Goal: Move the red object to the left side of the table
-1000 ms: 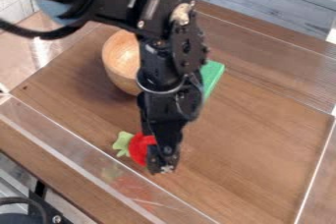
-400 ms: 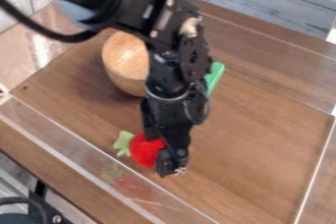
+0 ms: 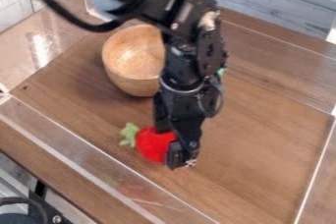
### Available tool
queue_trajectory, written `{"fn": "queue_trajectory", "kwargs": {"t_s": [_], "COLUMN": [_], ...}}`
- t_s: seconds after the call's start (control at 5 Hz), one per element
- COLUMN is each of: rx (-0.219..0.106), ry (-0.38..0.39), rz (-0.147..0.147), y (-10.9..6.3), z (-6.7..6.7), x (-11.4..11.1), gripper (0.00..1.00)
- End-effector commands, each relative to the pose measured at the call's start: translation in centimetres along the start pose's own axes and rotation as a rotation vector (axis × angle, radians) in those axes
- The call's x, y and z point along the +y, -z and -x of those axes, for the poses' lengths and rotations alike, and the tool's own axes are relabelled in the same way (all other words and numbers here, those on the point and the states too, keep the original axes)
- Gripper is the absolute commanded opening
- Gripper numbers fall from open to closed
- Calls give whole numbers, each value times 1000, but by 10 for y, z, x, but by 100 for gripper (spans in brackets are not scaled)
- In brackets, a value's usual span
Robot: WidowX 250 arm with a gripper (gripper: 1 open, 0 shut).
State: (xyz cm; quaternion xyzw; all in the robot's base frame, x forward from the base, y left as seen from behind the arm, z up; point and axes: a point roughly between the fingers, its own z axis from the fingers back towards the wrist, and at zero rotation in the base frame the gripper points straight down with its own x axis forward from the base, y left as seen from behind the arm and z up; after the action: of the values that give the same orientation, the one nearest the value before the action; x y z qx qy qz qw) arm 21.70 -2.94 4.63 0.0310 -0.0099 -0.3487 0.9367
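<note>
Fingers of the single gripper are spread wide, reaching down right at the red fruit, which lies on the table close to the near clear wall, well apart from the wooden bowl and on the near side of it. Seen from the camera, the fruit sits just to the left of the fingertips and partly behind them, its leafy stem pointing away from them, so its long axis runs from stem to fingers. Whether the far finger already stands beyond the fruit, or either one touches it, I cannot tell. The coming move probably turns on that sideways offset: the fingers should straddle the round body, clear of the stem, before closing.
</note>
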Motion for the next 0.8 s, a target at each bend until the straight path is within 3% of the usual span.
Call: {"fn": "queue_trajectory", "kwargs": {"t_s": [0.0, 0.2, 0.4, 0.6], "rx": [-27, -20, -20, -15], "ry": [18, -9, -54, -96], "rz": [-26, -27, -24, -21], "y": [-4, -4, -2, -4], "z": [-9, -10, -6, -3], "x": [14, 19, 15, 11], "gripper": [100, 100, 0, 0]}}
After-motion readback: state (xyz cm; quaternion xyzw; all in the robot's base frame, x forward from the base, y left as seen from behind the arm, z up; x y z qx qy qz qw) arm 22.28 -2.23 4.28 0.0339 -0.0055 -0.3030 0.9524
